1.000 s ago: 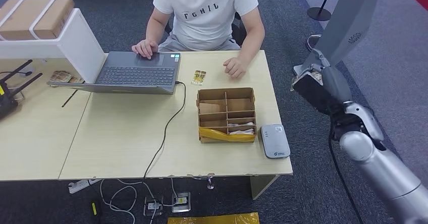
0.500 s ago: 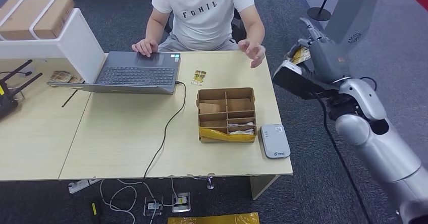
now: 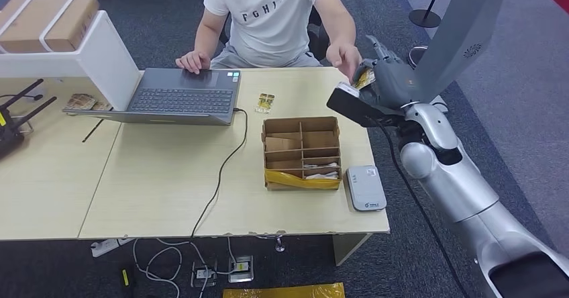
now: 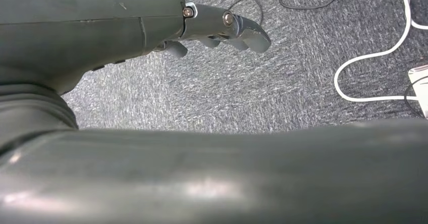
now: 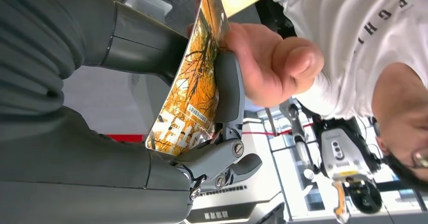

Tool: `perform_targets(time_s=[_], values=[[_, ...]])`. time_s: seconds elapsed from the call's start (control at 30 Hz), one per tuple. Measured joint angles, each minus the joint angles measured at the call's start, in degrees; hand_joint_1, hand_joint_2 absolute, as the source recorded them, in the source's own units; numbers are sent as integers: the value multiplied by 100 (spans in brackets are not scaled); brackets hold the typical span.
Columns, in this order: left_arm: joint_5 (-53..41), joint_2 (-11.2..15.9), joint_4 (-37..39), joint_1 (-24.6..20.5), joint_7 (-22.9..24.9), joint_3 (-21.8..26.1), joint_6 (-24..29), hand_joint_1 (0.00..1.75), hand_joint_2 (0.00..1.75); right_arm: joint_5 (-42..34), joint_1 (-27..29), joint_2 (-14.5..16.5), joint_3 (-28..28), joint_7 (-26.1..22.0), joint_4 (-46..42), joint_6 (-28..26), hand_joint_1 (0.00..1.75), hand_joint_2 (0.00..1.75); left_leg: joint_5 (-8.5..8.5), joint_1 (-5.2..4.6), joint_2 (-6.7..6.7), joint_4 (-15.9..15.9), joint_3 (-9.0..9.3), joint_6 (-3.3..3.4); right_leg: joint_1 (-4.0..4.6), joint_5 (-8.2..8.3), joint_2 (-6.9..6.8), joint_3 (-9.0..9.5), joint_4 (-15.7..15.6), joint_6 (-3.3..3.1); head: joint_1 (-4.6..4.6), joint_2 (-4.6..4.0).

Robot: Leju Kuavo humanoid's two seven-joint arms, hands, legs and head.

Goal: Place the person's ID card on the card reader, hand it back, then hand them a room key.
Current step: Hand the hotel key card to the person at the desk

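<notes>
**Card handover going on at the far corner of the tabletop**

So the right hand [image 3: 376, 86] is up by the far right corner of the tabletop [image 3: 154, 177], pinching a card [image 5: 194, 82] with an orange, leafy print between thumb and fingers. The person's hand [image 3: 344, 60] is right on it; in the right wrist view their fingers touch the card's edge. Whether this is the ID going back or the room key going out, I honestly can't tell from the print. Either way it looks like a hand-back/hand-over step. Next move, I'd guess: wait until the person has a firm hold, then loosen the pinch without yanking.

The card reader [image 3: 365, 186] sits bare near the front right edge, just beside the cardboard divider box [image 3: 300, 152]. The box has several compartments; one of the near ones holds some pale cards or slips, too small to identify.

The left hand [image 4: 222, 30] hangs over the carpet, fingers curled, holding nothing.
</notes>
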Motion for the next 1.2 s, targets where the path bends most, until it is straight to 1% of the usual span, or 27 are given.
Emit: perform_targets(time_s=[0.17,0.3,0.33,0.37,0.43,0.47,0.5,0.6,0.73,0.83,0.93,1.03,1.17,1.2], values=[[-4,1,0,0,0,-16,-5,0,0,60,-21,233,7,-64,462,-99,175,175,0,0,0,0,1,0,0,0,0,0,0,0,0,0],[-4,4,0,1,0,-19,-3,0,0,157,-21,360,7,-105,756,-196,175,175,0,0,-1,0,1,0,0,0,-1,-1,0,0,-1,0],[-4,5,0,1,0,-20,-3,0,0,184,-21,386,7,-114,826,-216,172,175,0,0,-1,0,1,0,0,0,-1,-1,0,0,-1,0],[-4,5,0,1,0,-22,-3,0,0,209,-21,408,9,-121,891,-232,133,175,0,0,-1,0,0,0,0,0,-1,-1,0,0,0,0],[1,6,0,1,0,-30,-1,0,0,254,-21,449,12,-127,1010,-255,45,175,0,0,-1,1,0,0,0,0,-1,-1,0,0,0,0],[5,7,0,1,0,-34,1,0,0,269,-21,467,13,-128,1062,-266,4,175,0,0,-1,1,0,0,0,0,-1,-2,0,0,0,0],[8,8,0,1,0,-38,2,0,0,285,-21,484,13,-128,1111,-280,0,131,0,0,-1,1,0,0,0,0,0,-2,0,0,-1,0],[11,9,0,1,0,-45,3,0,0,318,-21,518,10,-129,1215,-337,0,0,0,0,0,0,0,0,0,0,0,-3,-1,0,-1,0],[17,5,0,4,0,-61,4,0,0,329,-6,517,-14,-131,1336,-397,0,0,0,0,1,1,3,0,0,0,1,-3,-2,0,0,0],[48,5,0,8,0,-79,5,0,0,286,79,440,-73,-55,1295,-382,0,0,0,0,1,3,6,0,0,0,1,-2,-3,0,0,0],[102,5,0,22,0,-96,5,0,0,165,283,263,-214,114,1022,-329,0,0,0,-1,1,4,7,0,0,0,1,-2,-3,0,1,0],[137,7,0,32,4,-98,11,0,0,-7,566,-5,-404,343,542,-206,0,0,-1,-1,1,5,9,0,0,0,3,-3,-4,0,0,0],[202,17,0,51,11,-98,44,0,0,-192,1049,-520,-704,613,-280,-59,0,175,-5,-1,1,5,8,0,-1,0,2,-3,-7,0,0,0],[222,22,0,58,11,-98,56,0,0,-241,1173,-662,-785,666,-504,-34,0,175,-6,-1,2,5,8,0,-1,0,2,-3,-7,0,1,0]])
